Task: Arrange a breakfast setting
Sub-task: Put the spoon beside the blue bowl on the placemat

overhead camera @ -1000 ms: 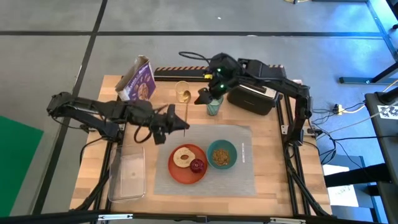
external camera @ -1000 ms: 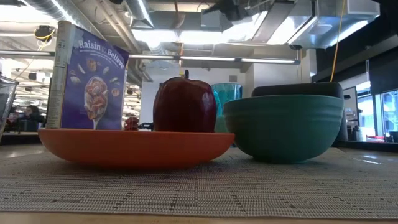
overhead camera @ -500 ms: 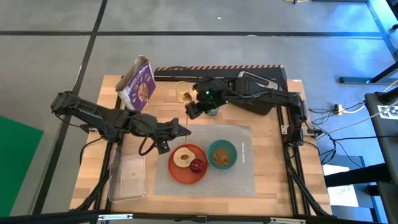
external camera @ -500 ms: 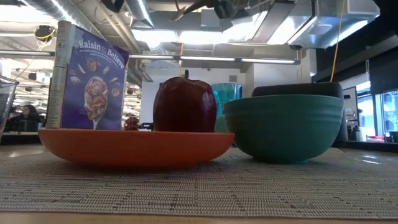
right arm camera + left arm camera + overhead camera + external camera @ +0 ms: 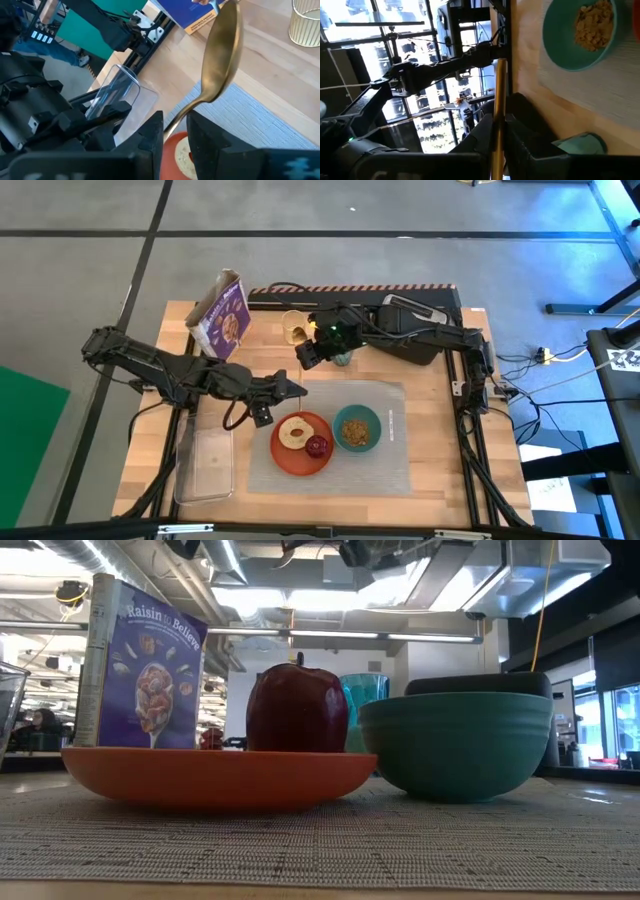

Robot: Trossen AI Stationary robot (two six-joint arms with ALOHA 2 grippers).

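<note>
The gold spoon [image 5: 223, 45] is held up in the air between my two grippers, over the table's middle behind the grey placemat [image 5: 392, 465]. My left gripper [image 5: 296, 388] is shut on its handle. My right gripper [image 5: 306, 360] comes from the far right and is still part open around the handle. On the placemat the orange plate [image 5: 283, 460] carries the bagel-like ring [image 5: 294, 432] and the dark red fruit [image 5: 318, 446]. The teal bowl [image 5: 374, 416] stands beside the plate with cereal in it. The green cup [image 5: 343, 358] stands behind the placemat. My left gripper pinches the spoon's handle [image 5: 498, 117] between its two fingers. The handle runs straight out past the fingertips toward the right arm, and the spoon is lifted clear of the table. My right gripper has the spoon's handle [image 5: 178, 120] between its two fingers, below the neck. The spoon's bowl [image 5: 225, 35] sticks out ahead of the fingertips. The fingers themselves hide that part of the handle.
The black toaster [image 5: 410, 340] stands at the far right. The purple cereal box [image 5: 225, 315] stands at the far left, and a cream ribbed cup [image 5: 294, 330] stands between them. A clear tray [image 5: 205, 465] lies at the near left.
My right gripper has gone from beside the green cup toward the table's left, up to the spoon. My left arm has stretched out and sunk a little with the spoon, then kept still.
</note>
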